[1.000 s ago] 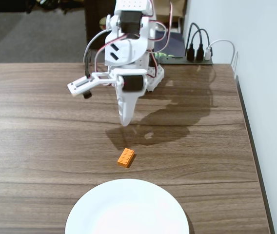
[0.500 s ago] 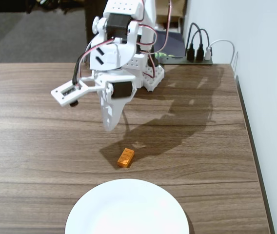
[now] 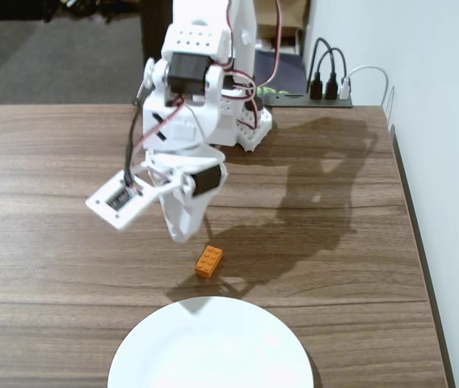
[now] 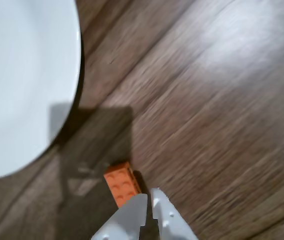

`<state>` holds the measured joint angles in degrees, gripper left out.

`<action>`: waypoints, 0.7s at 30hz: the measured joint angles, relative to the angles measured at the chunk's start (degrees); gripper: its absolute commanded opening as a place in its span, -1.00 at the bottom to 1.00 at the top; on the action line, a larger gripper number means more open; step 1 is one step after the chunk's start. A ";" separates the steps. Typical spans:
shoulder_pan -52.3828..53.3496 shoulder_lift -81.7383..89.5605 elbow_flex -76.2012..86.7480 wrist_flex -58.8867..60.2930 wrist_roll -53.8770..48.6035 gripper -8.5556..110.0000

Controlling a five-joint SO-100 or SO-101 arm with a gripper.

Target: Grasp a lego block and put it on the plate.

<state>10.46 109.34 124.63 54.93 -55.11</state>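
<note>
White claw (image 4: 148,198) pointing downward, fingers nearly together, empty.

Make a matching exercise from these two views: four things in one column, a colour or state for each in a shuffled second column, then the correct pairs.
Things:
1. lego block
2. plate
3. gripper
4. table

Descriptions:
A. white, round, nothing lying on it
B. brown wood grain
C. orange, lying on the wood, not yet held
D. white fingers nearly together, tips just above the brick in the wrist view

Pairs: 1-C, 2-A, 3-D, 4-B
</note>
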 measured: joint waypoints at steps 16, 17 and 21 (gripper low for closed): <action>-3.25 -8.88 -5.89 7.47 -9.14 -0.83; -3.08 -9.32 -6.77 8.00 -9.49 -0.83; -2.02 -12.30 -11.16 10.20 -10.63 -0.83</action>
<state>8.44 97.03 113.47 65.13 -65.74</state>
